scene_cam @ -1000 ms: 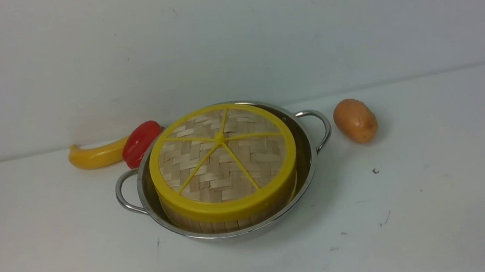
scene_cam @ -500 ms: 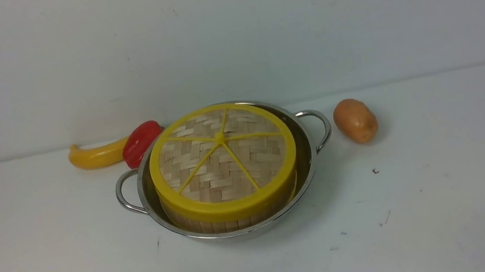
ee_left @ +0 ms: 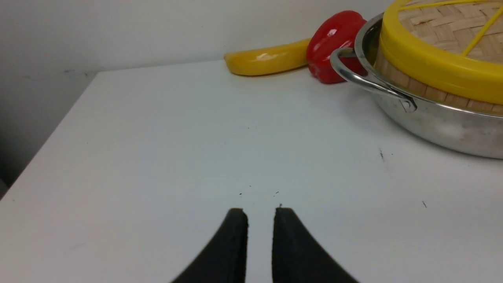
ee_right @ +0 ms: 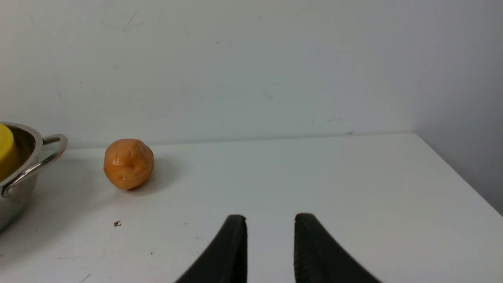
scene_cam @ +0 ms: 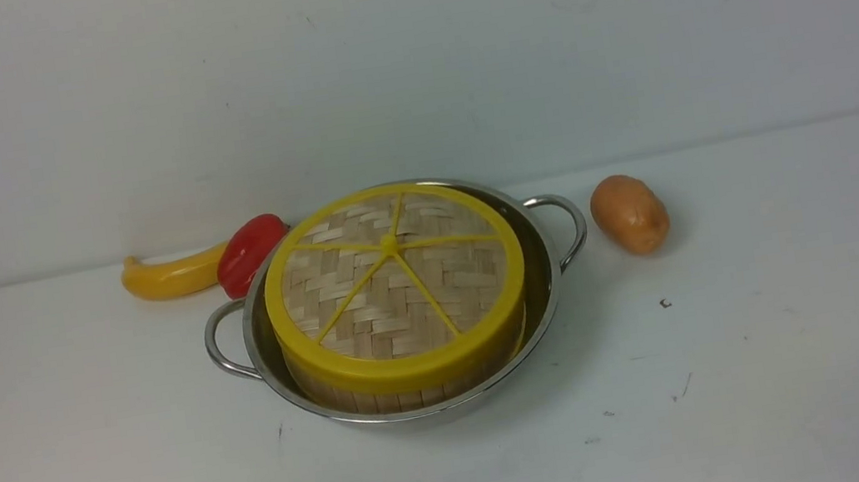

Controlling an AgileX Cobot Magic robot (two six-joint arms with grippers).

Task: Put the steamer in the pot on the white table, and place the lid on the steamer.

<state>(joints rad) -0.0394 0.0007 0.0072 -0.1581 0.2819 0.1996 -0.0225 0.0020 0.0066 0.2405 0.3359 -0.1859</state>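
The steamer [scene_cam: 384,397] sits inside the shiny pot [scene_cam: 545,275] on the white table [scene_cam: 754,397], and only its slat wall shows. The woven lid [scene_cam: 393,280] with its yellow rim lies flat on top of the steamer. Neither gripper appears in the front view. In the left wrist view my left gripper [ee_left: 260,210] is low over bare table, well short of the pot [ee_left: 432,122], with a narrow gap between its fingers and nothing in it. My right gripper [ee_right: 270,216] stands open over bare table, away from the pot's handle [ee_right: 43,157].
A yellow banana [scene_cam: 170,276] and a red pepper [scene_cam: 250,252] lie behind the pot on the left. An orange potato [scene_cam: 629,214] lies to its right. The wall runs along the table's far edge, and the table's right edge [ee_right: 463,177] drops off.
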